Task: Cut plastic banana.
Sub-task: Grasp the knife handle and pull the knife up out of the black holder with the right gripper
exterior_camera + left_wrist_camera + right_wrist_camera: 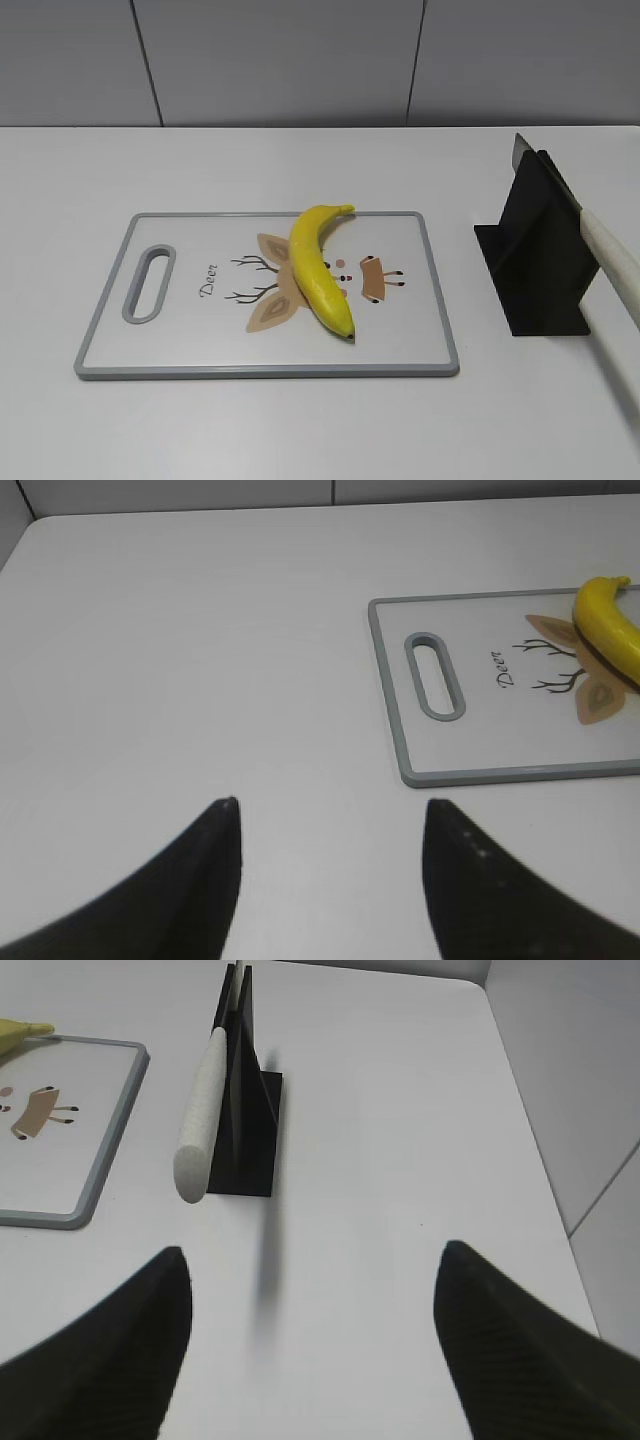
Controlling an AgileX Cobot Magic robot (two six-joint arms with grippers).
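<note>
A yellow plastic banana (pixel 320 268) lies on a white cutting board (pixel 180 345) with a grey rim and deer print. It also shows at the right edge of the left wrist view (pixel 610 625). A knife with a white handle (pixel 615 262) rests in a black stand (pixel 540 255) to the right of the board; the handle also shows in the right wrist view (pixel 203 1120). My left gripper (pixel 330 805) is open and empty over bare table left of the board. My right gripper (pixel 312 1255) is open and empty, short of the knife handle. Neither gripper shows in the exterior view.
The white table (pixel 300 430) ends at a grey panelled wall at the back. In the right wrist view the table's right edge (pixel 545 1190) meets a wall. The board's grey handle slot (pixel 435 675) faces the left gripper.
</note>
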